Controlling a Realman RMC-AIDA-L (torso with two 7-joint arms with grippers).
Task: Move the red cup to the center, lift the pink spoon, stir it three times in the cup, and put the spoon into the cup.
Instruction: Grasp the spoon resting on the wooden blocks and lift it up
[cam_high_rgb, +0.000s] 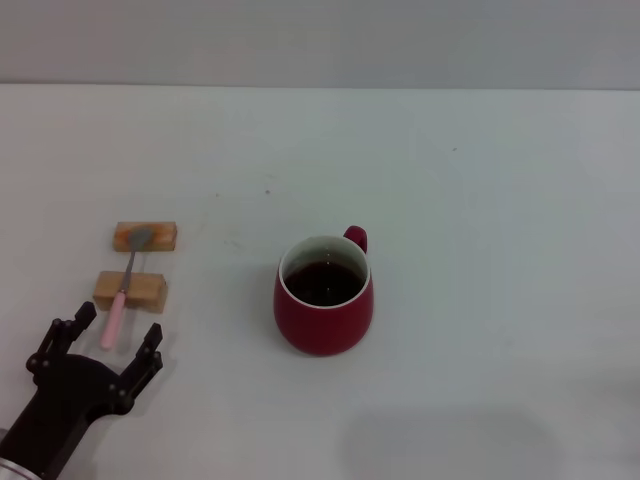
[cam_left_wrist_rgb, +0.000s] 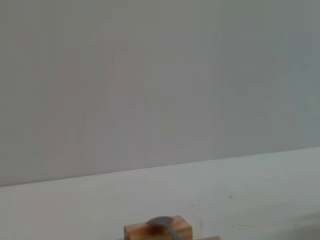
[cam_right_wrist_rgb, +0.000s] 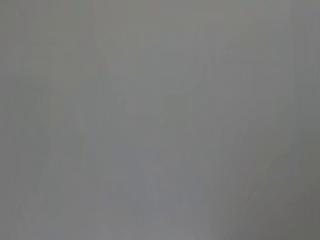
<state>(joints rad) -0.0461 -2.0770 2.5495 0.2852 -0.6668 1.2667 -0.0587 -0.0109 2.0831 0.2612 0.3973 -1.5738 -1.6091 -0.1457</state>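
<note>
Worktop (cam_high_rgb: 480, 180): one red cup (cam_high_rgb: 323, 308); one pink spoon (cam_high_rgb: 122, 297) across two wooden blocks (cam_high_rgb: 131, 291); left end effector (cam_high_rgb: 110, 342) spread, near spoon handle.

Cut off and out of sight

The left wrist view crops the tan wooden block (cam_left_wrist_rgb: 158, 230) and the grey metal spoon bowl (cam_left_wrist_rgb: 161, 223) at its edge; the right wrist view shows only featureless grey.

Even, soft overhead light; no glare. Faint shadow on table (cam_high_rgb: 450, 440) near-right of red cup (cam_high_rgb: 323, 308). Head view slightly soft. Right wrist view featureless grey.
</note>
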